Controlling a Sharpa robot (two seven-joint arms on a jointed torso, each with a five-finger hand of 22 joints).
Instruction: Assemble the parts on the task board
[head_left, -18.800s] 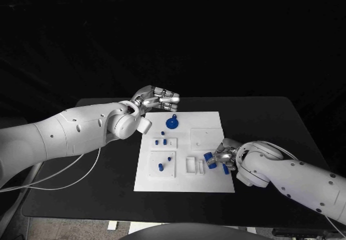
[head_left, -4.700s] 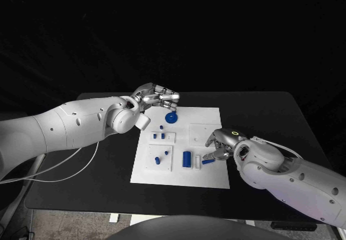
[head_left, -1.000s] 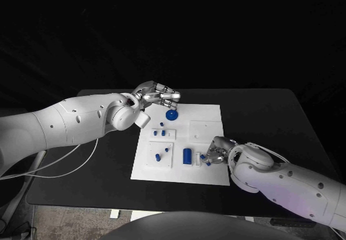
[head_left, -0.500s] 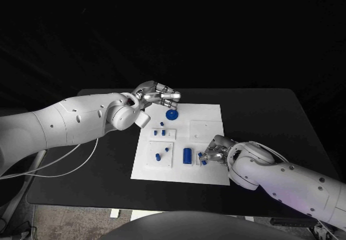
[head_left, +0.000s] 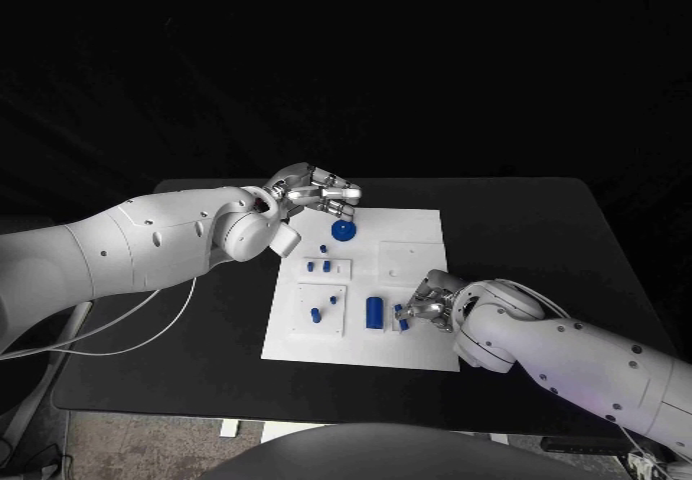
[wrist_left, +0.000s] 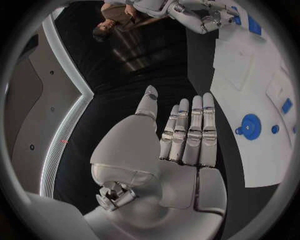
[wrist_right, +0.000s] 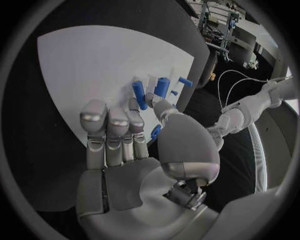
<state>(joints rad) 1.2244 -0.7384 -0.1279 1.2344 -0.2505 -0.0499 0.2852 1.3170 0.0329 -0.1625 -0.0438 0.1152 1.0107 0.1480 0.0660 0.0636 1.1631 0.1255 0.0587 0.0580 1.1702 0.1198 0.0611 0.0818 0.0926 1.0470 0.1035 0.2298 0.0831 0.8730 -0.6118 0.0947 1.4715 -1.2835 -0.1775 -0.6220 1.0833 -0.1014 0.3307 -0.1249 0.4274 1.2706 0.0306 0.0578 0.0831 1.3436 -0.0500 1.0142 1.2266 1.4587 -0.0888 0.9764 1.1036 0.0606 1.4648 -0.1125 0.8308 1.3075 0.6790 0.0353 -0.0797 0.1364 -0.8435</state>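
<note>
blue part (wrist_right: 155, 131) | pinched in R robot hand (head_left: 430, 303) over task board (head_left: 418, 232) | L robot hand (head_left: 316, 190) released, fingers straight

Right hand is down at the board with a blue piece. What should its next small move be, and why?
Probably ease the small blue part pinched by the right hand down beside the blue cylinder on the task board. The hand hovers right at those white holders, and the left hand waits open at the far edge.
</note>
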